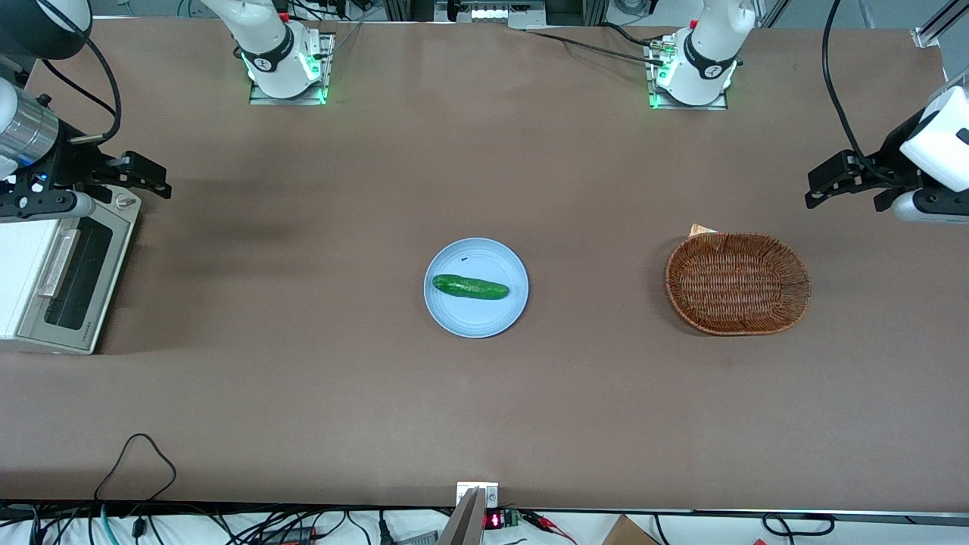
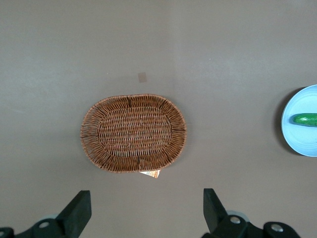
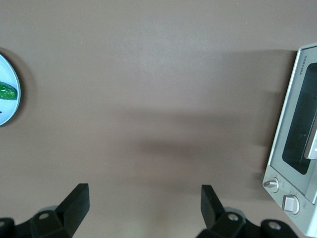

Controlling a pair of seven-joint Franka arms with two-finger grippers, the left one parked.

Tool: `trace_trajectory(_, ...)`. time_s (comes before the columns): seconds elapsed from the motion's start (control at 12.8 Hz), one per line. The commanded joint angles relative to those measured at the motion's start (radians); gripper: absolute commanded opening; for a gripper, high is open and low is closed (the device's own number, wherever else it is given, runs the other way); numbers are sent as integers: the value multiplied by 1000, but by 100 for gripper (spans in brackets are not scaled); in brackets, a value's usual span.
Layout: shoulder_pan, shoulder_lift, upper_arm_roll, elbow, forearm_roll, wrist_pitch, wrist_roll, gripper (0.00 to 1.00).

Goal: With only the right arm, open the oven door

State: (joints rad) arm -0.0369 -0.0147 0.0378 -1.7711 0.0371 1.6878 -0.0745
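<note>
Open claw (image 1: 147, 175) above brown table (image 1: 484, 409).

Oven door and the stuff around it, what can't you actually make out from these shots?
- Oven door: its edge nearest the knobs is covered by the right arm in the front view; the right wrist view crops the door and handle.
- Oven: body cut off by the frame edge in both views.
- Pincer: hangs open above the table beside the knob end of the oven; its height is unreadable.
- Card under the basket: mostly hidden.

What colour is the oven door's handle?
Pale silver-grey handle, clearest in front view; gripper hovers above the table beside the knobs.
</note>
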Motion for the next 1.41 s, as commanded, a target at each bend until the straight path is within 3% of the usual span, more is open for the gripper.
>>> trace_trajectory(0.0,-9,19,10,32,-5,-23,8,100)
trace_trajectory(0.16,-9,24,10,32,-5,-23,13,97)
trace_trajectory(0.55,-9,25,10,32,-5,-34,4,19)
trace_trajectory(0.7,-9,27,10,32,-6,-37,2,3)
trace_trajectory(1.02,-9,27,8,32,-20,-52,5,2)
trace_trajectory(1.33,-11,28,8,32,-129,-79,5,1)
